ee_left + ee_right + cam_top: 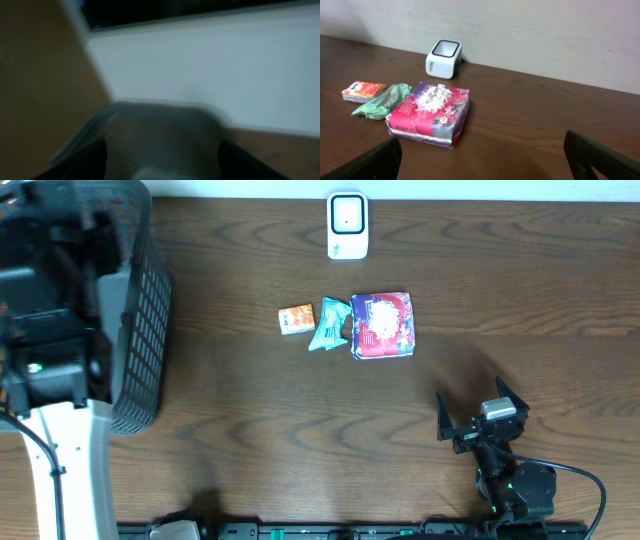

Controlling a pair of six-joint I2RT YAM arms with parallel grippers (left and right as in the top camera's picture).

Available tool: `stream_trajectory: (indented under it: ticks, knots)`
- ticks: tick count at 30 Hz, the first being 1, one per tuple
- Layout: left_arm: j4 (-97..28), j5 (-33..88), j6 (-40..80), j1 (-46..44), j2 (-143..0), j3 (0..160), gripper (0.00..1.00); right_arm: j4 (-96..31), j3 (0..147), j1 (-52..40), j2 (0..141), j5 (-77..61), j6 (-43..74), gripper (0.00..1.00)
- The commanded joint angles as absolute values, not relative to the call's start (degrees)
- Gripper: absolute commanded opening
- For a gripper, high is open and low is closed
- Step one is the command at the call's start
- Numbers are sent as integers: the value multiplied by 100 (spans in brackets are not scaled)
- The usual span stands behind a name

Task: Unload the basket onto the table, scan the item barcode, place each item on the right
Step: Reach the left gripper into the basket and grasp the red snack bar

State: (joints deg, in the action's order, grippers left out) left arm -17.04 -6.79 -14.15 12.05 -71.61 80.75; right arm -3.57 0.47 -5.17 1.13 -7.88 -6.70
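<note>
Three items (328, 323) in a row mid-table, before the scanner (347, 225). Purple pack (382, 325), rightmost, lies ahead-left of the right gripper (477, 408), spread wide, the nearer arm. Left gripper (162, 160) blurred; it is open, but cannot tell how far or whether the fingers are moving.

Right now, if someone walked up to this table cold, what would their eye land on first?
Probably the purple-and-red floral packet in the middle of the table, with a teal packet and a small orange box lined up to its left. Behind them the white scanner stands at the far edge, and a big black mesh basket fills the left end.
</note>
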Motion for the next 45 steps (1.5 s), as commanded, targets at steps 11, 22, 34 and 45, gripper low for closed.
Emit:
stream_trajectory:
  ticks: [11,22,34,45]
  knots:
    - [-2982,-8,-1778,3354,-7953,8134,98,-366,32,-530,119,-764,-628,99]
    - [-3542,91,-2613,3621,-9011,8123,98,-366,32,-530,119,-764,-628,99]
    - [-3769,-325,-2956,3621,-10062,8044,98,-366,32,-530,119,-764,-628,99]
    - [-3612,-460,-2956,3621,-10466,7992,93,-366,32,-530,119,-764,-628,99]
